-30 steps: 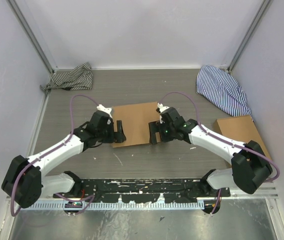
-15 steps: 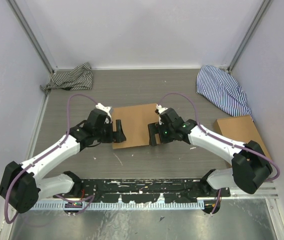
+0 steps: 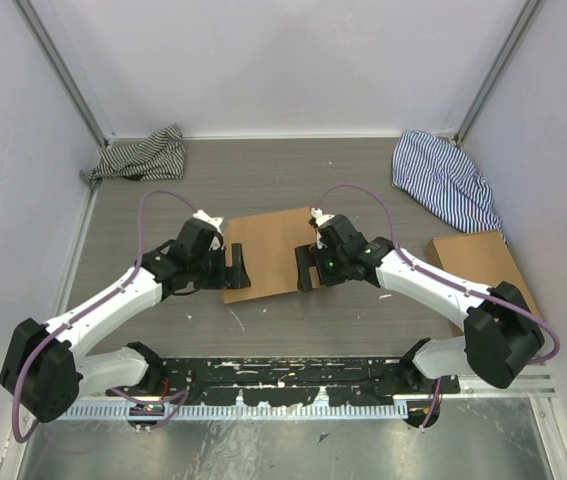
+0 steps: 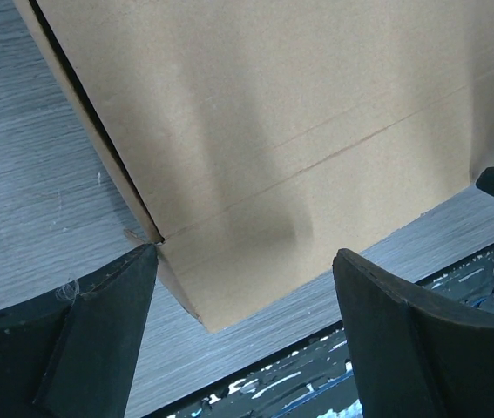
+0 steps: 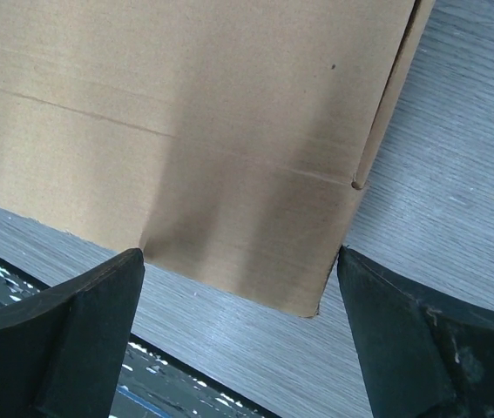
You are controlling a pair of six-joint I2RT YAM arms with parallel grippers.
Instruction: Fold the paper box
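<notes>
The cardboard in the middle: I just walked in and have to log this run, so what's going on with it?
Two robot arms are working on the paper box, which lies on the table between them. The left gripper is at its near left corner and the right gripper at its near right corner, both open, neither gripping. Another brown box sits apart at the right.

lab test cell: white walls [image 3: 293,60], aluminium posts [image 3: 63,70]

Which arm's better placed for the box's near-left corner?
Left. The left gripper hangs open over that corner of the paper box; the right gripper is open over the other near corner.
</notes>
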